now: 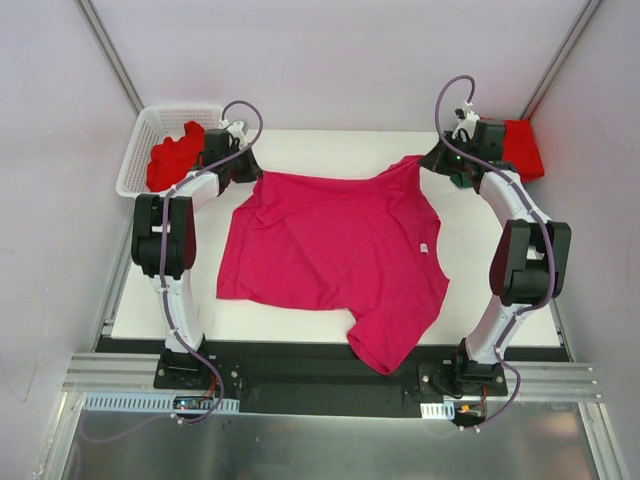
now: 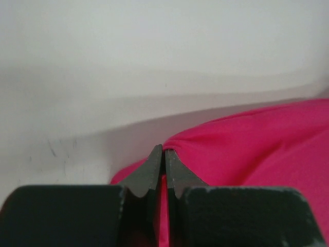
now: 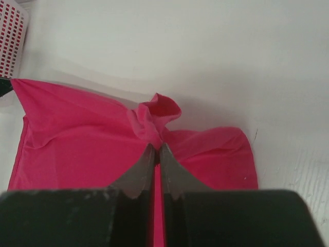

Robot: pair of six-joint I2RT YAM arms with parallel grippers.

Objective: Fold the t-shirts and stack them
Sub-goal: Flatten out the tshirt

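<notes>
now the magenta-pink t-shirt (image 1: 330,250) lies spread across the middle of the white table (image 1: 340,145), mostly flat with a few wrinkles. one sleeve droops over the near edge onto the black rail (image 1: 300,365). the left gripper (image 2: 163,150) is at the shirt's far left corner, its fingers closed tight on a pinch of the pink cloth; the left wrist view shows the cloth squeezed between the tips. the right gripper (image 3: 155,145) is at the far right corner by the other sleeve, its fingers likewise clamped on the fabric, with a small bunched fold standing up just past the tips. both held corners are lifted clear of the tabletop, the right one higher. a white lattice basket (image 1: 140,150) stands at the table's far left corner with a bright red t-shirt (image 1: 175,160) crumpled inside. a second red t-shirt (image 1: 522,150) lies folded at the far right corner. a dark green patch (image 1: 462,181) beside it, partly hidden behind the right arm, may be another shirt, though i cannot tell.
</notes>
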